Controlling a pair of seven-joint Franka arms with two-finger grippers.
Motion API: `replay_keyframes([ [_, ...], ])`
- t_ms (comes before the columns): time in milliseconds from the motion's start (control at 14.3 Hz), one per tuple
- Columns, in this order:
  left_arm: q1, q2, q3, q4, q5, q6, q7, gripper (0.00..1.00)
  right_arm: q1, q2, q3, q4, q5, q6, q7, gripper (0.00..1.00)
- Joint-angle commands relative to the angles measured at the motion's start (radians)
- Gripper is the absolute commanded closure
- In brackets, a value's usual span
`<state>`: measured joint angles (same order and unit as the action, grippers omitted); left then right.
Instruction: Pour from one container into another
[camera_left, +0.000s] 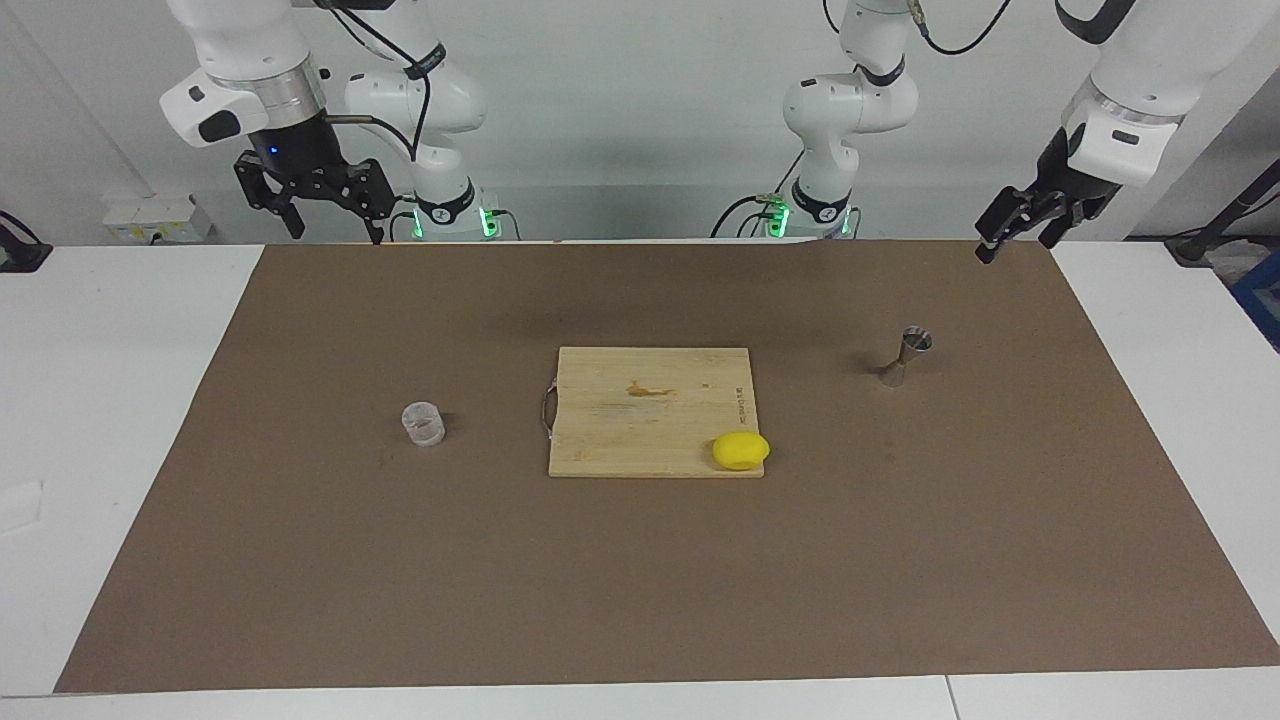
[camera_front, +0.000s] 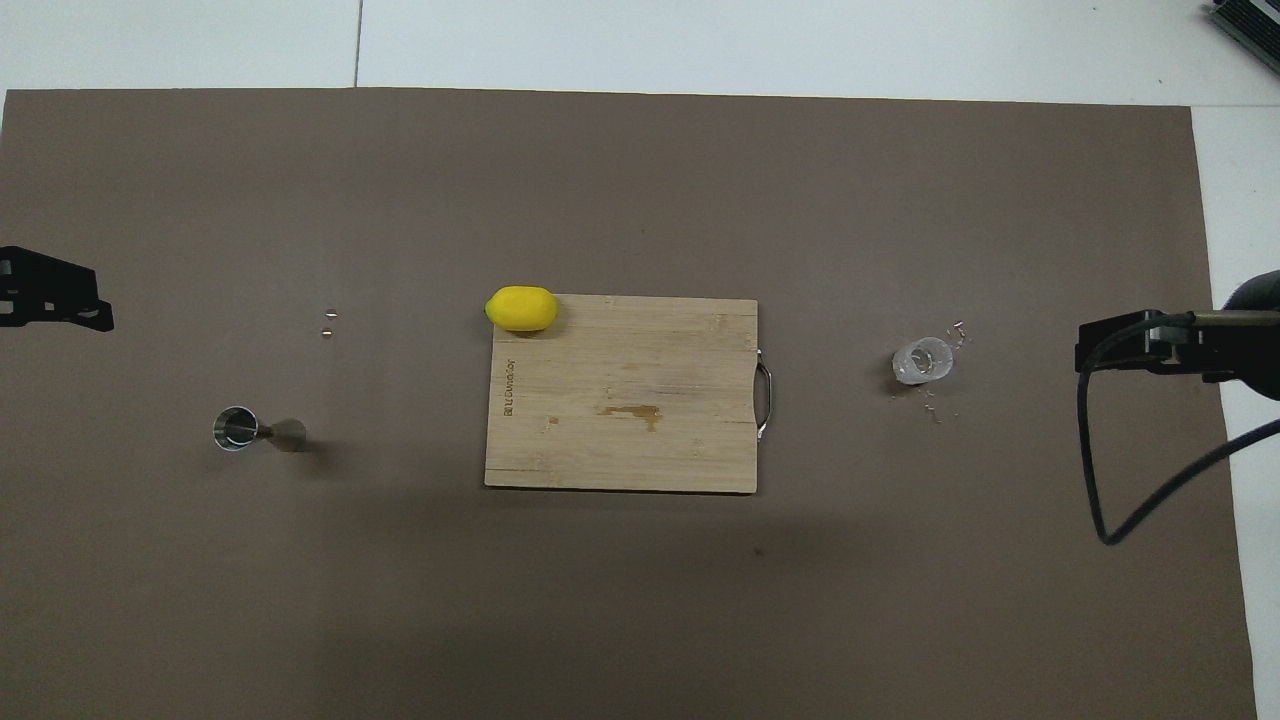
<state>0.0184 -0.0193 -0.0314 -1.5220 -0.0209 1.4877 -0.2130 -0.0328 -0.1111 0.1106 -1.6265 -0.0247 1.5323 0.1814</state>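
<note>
- Two Franka arms hang raised at the robots' edge of the table, both waiting, neither touching anything.
- The right gripper (camera_left: 333, 222) hovers by the middle of the mat's edge at the right arm's end, its two fingertips standing apart with nothing between them.
- The left gripper (camera_left: 1020, 228) hovers by the middle of the mat's edge at the left arm's end, tilted down, its fingers spread and empty.
- A brown mat (camera_left: 640, 580) covers most of a white table (camera_left: 100, 400); white margins show at both ends and along the edge farthest from the robots.
- A wooden cutting board (camera_left: 640, 420) lies flat at the mat's centre, its metal handle toward the right arm's end, a small brownish stain on its face.
- A yellow lemon (camera_left: 741, 450) sits on the board's corner, at about 4 o'clock from the board's centre in the facing view.
- The clear plastic cup (camera_left: 423, 422) stands upright on the mat at 9 o'clock from the board in the facing view, well apart from it, toward the right arm's end; small specks lie on the mat around it.
- The metal jigger (camera_left: 905, 358) stands upright on the mat at about 2 o'clock from the board, toward the left arm's end.
- A pale grey wall (camera_left: 640, 120) closes off the room past the arm bases, where green lights glow.
</note>
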Motion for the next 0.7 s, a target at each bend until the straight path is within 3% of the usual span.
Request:
replay_keyframes([
  [0,0.002,-0.008,0.001,0.005,0.019,0.002,0.001,0.0,-0.015,-0.018,0.006,-0.019,0.005,0.008,-0.022,0.0],
  [350,0.002,-0.007,0.001,0.003,0.018,0.022,0.001,0.0,-0.015,-0.018,0.006,-0.019,0.005,0.008,-0.022,0.0],
  [630,-0.008,-0.01,0.001,-0.052,0.018,0.113,-0.002,0.0,-0.015,-0.018,0.006,-0.019,0.005,0.008,-0.022,0.0],
])
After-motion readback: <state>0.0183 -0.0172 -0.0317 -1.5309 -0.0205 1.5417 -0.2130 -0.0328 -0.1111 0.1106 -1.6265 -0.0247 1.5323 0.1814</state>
